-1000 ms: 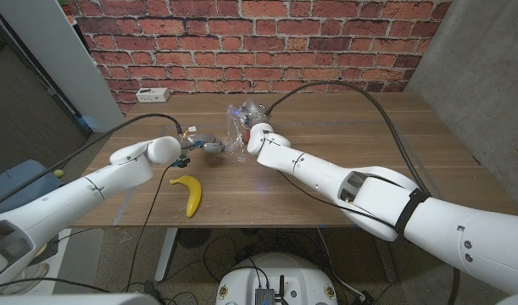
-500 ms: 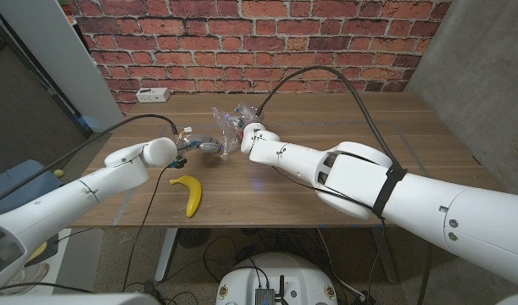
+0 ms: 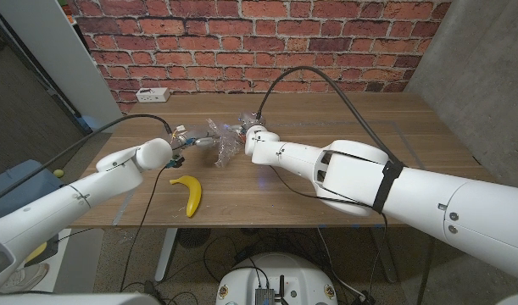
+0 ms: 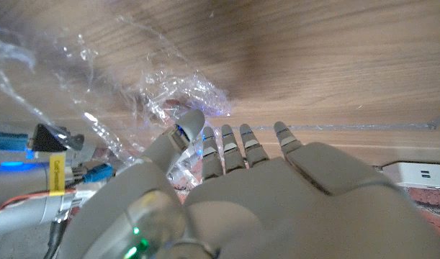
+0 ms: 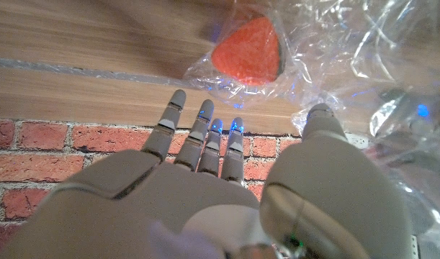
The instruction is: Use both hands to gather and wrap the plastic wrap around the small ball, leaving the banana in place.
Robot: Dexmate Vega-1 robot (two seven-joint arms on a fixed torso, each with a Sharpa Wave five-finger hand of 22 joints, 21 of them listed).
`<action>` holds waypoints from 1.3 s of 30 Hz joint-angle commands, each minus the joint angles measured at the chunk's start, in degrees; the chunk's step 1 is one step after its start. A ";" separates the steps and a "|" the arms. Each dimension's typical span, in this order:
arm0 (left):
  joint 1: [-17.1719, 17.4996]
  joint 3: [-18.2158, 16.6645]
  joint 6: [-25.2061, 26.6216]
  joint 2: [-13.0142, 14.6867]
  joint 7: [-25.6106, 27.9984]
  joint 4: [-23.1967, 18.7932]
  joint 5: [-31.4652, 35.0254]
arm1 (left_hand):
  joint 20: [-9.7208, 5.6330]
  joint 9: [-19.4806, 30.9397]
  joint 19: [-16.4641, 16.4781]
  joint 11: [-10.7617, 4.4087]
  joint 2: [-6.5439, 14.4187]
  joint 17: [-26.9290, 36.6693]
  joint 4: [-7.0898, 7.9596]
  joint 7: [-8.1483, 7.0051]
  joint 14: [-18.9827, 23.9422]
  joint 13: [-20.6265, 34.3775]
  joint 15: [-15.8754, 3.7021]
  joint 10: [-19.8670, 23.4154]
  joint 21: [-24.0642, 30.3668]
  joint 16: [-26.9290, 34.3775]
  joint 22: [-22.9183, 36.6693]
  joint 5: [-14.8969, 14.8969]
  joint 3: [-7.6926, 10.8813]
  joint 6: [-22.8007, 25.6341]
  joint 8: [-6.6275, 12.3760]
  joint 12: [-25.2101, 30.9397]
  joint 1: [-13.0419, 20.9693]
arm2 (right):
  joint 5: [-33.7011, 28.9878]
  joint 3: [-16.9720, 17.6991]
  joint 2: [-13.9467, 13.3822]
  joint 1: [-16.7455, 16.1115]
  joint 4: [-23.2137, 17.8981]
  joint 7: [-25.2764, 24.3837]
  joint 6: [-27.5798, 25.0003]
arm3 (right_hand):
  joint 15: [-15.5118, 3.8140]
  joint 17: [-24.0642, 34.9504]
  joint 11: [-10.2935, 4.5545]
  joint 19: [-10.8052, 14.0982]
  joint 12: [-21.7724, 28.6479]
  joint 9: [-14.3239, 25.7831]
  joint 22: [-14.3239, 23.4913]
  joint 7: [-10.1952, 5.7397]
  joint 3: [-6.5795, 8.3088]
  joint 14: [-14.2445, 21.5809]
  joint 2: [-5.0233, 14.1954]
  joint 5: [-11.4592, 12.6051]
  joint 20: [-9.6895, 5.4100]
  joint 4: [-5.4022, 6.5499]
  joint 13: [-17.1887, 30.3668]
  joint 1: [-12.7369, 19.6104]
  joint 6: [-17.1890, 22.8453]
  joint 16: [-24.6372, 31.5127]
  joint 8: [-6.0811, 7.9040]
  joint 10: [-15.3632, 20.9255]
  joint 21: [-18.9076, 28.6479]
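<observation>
The left hand (image 3: pixel 193 141) has moved toward the plastic wrap (image 3: pixel 222 142), while the right hand (image 3: pixel 252 135), fingers spread, touches the wrapped ball (image 5: pixel 247 52); the banana (image 3: pixel 189 193) lies at 7 o'clock.

Left hand (image 4: pixel 227 194) fingers extended, right hand (image 5: pixel 205 187) fingers extended, both arms reaching inward

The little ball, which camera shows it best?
The right wrist view: the orange-red ball shows close up through the plastic wrap. In the head view the crumpled wrap and the hands hide it. In the left wrist view I cannot pick the ball out of the wrap.
</observation>
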 commanded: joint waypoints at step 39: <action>0.20 0.79 17.22 -0.47 3.90 -8.53 3.16 | -0.40 0.61 4.07 -1.65 -0.16 0.97 0.77 5.90 7.25 3.75 -3.95 10.83 8.98 0.93 1.11 -7.29 -14.32 15.55 2.21 6.49 -4.24 | -5.22 -5.74 2.39 -0.39 2.77 -9.32 -3.89 | 3.05 -1.11 0.18 -9.19 -0.14 0.09 0.18 -0.93 -2.15 -10.65 -0.35 2.62 1.82 -1.17 -0.06 -1.00 -10.30 -5.73 0.60 -9.99 -4.65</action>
